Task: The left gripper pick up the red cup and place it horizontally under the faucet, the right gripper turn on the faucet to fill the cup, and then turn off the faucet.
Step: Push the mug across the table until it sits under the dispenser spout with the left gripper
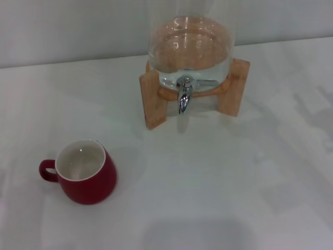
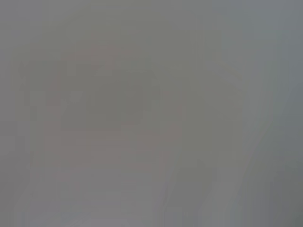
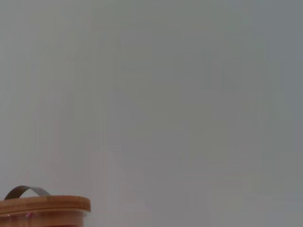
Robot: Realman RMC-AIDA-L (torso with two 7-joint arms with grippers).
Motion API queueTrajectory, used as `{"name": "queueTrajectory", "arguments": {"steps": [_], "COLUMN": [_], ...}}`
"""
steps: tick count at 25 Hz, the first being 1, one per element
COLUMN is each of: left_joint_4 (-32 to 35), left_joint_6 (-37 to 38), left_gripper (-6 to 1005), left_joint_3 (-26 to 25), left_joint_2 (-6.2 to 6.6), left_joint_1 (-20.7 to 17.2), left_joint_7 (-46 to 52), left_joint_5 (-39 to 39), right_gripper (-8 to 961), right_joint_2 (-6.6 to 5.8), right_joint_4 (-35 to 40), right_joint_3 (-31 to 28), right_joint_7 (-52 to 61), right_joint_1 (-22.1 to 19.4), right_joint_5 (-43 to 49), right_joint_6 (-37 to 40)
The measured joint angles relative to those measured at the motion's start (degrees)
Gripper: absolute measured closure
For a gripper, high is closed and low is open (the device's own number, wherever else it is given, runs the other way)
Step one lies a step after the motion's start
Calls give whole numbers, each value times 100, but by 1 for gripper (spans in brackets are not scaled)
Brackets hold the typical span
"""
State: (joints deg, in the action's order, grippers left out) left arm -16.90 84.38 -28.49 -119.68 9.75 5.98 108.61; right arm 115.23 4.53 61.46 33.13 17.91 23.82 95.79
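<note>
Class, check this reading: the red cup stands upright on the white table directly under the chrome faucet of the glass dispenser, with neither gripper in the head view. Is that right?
One detail is wrong. In the head view the red cup is not under the faucet; it stands upright well to the robot's left of it and nearer the robot. The rest holds: white table, glass dispenser, no gripper visible.

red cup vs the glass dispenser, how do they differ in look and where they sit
The red cup is opaque dark red with a white inside; the glass dispenser is clear, with water showing through. The red cup stands directly on the table, near and to the robot's left; the glass dispenser rests raised on a wooden stand, farther back. The cup has a loop handle; the dispenser has a chrome faucet. Both are upright and rounded.
</note>
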Motion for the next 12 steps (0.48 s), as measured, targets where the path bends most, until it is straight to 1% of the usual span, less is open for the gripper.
{"name": "queueTrajectory", "arguments": {"steps": [6,12], "left_joint_4": [-18,-19], "left_joint_6": [-1,-9], "left_gripper": [194,188], "left_joint_3": [281,491], "left_joint_2": [0,0], "left_joint_1": [-2,-112], "left_joint_7": [0,-37], "left_joint_5": [26,31], "right_gripper": [195,195], "right_joint_2": [-5,-8], "right_joint_4": [0,-5], "right_joint_3": [42,144], "right_joint_7": [1,1], "right_joint_1": [-50,-68], "right_joint_5": [0,0], "right_joint_6": [3,3]}}
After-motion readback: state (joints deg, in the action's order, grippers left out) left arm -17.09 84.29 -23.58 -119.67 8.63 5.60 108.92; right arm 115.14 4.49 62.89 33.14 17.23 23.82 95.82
